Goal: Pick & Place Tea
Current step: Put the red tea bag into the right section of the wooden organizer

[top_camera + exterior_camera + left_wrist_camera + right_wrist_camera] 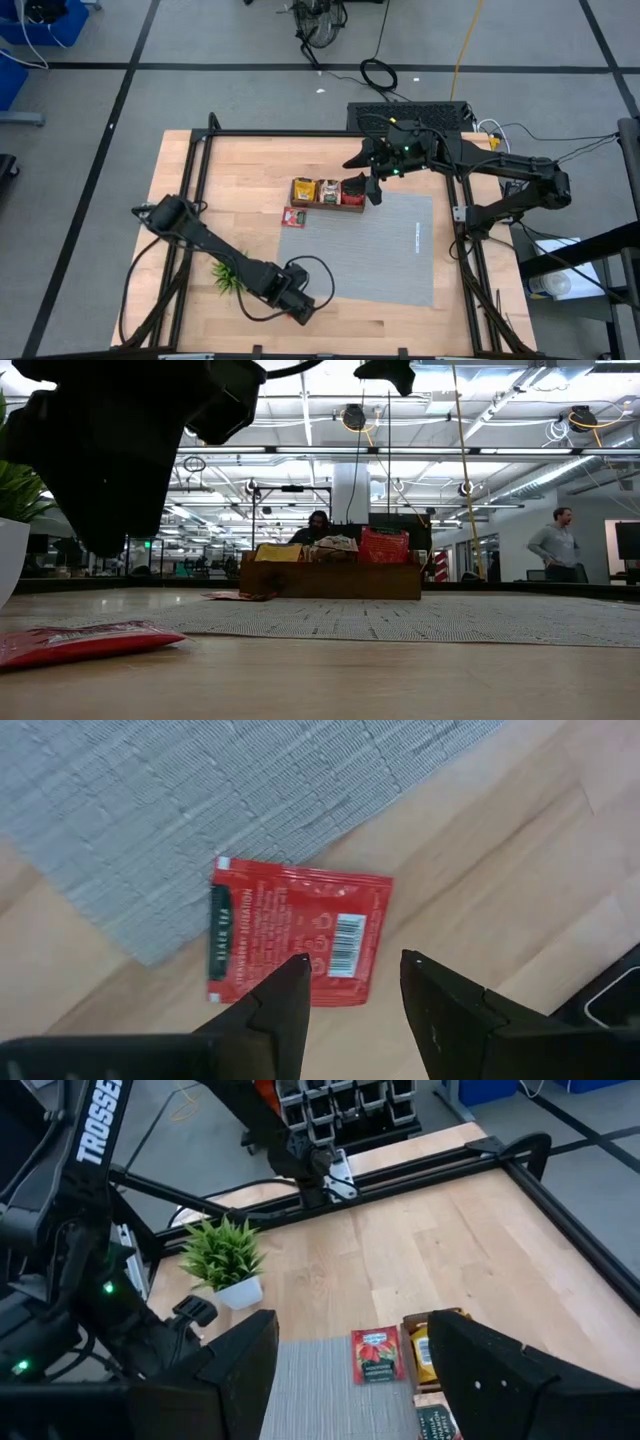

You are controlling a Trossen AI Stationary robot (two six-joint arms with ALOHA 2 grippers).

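The bench (250,170) is pale blond wood with a fine grain, framed by black rails. A grey mat (380,250) lies on it, woven in thin ribbed lines. The tray (325,204) at the mat's far edge is darker brown wood; the packets in it are yellow (303,190), pale brown (329,190) and red (353,186). A red packet (293,217) lies left of the mat's far corner, and another red packet (295,930) carries a dark green side band, white print and a white barcode. The plant (222,1250) is bright green in a white pot. Both hands, left (352,975) and right (355,1380), are black.
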